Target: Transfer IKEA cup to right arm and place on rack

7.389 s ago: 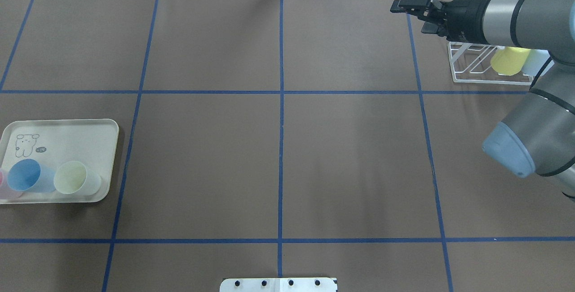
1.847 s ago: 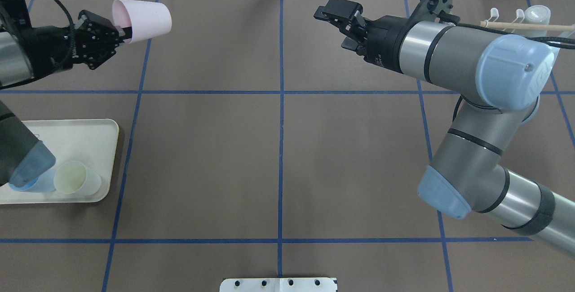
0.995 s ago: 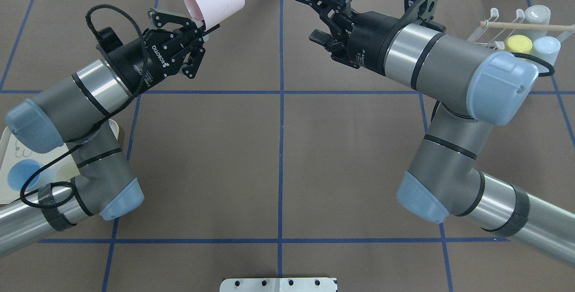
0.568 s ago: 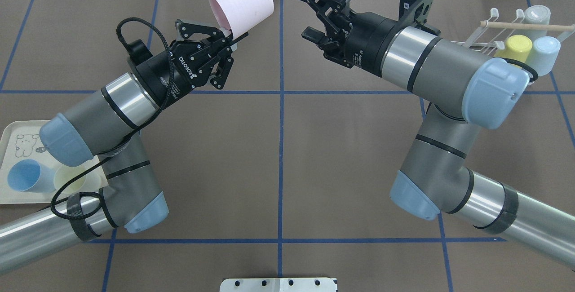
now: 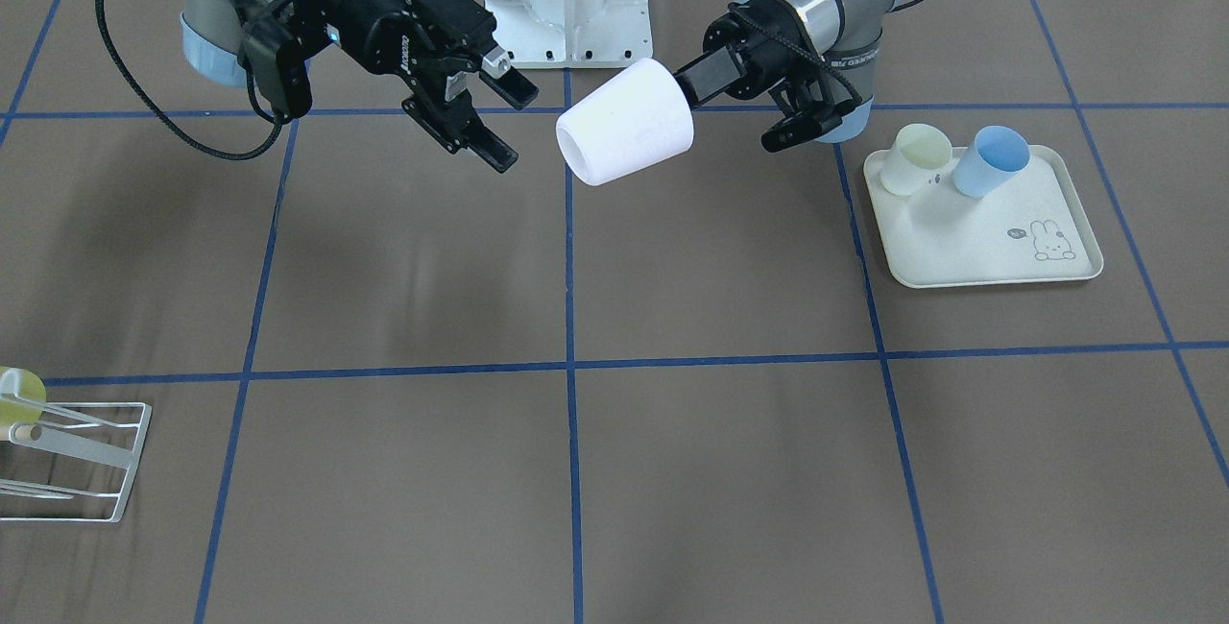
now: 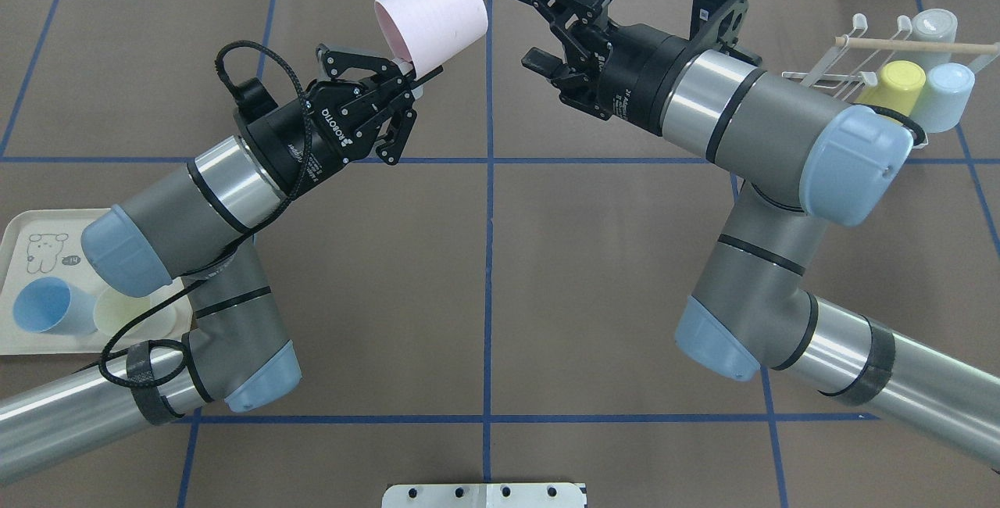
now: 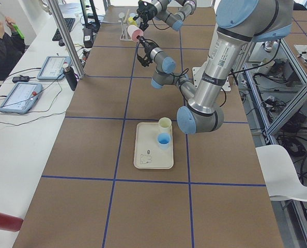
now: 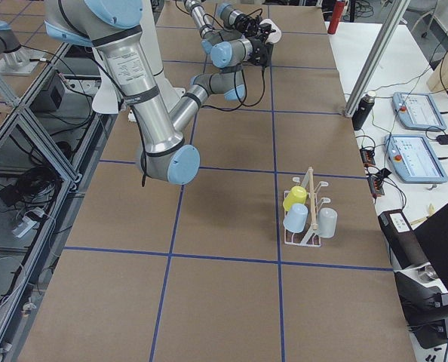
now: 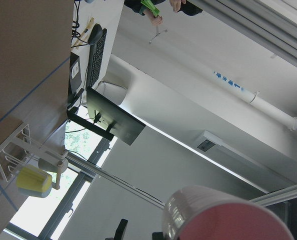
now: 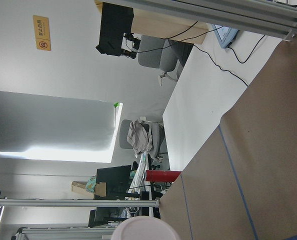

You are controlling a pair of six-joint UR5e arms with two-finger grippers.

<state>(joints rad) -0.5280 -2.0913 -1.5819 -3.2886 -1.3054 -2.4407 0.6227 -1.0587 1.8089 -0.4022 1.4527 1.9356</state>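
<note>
The IKEA cup (image 6: 431, 22) is pale pink and lies on its side in the air over the table's far centre line. My left gripper (image 6: 416, 69) is shut on its rim, mouth toward the gripper. In the front view the cup (image 5: 626, 123) looks white, with the left gripper (image 5: 686, 84) to the right of it. My right gripper (image 6: 522, 22) is open, just right of the cup's base and apart from it; it also shows in the front view (image 5: 511, 130). The white wire rack (image 6: 840, 74) stands at the far right. The cup fills the bottom of the left wrist view (image 9: 223, 215).
The rack holds a yellow cup (image 6: 898, 86), a light blue cup (image 6: 947, 95) and a grey cup (image 6: 933, 23). A cream rabbit-print tray (image 6: 31, 223) at the near left holds a blue cup (image 6: 43, 306) and a pale green cup (image 6: 117, 313).
My left arm has come in and carried the pink cup right to the centre line. My right arm has swung left from the rack, gripper open, to face the cup.
</note>
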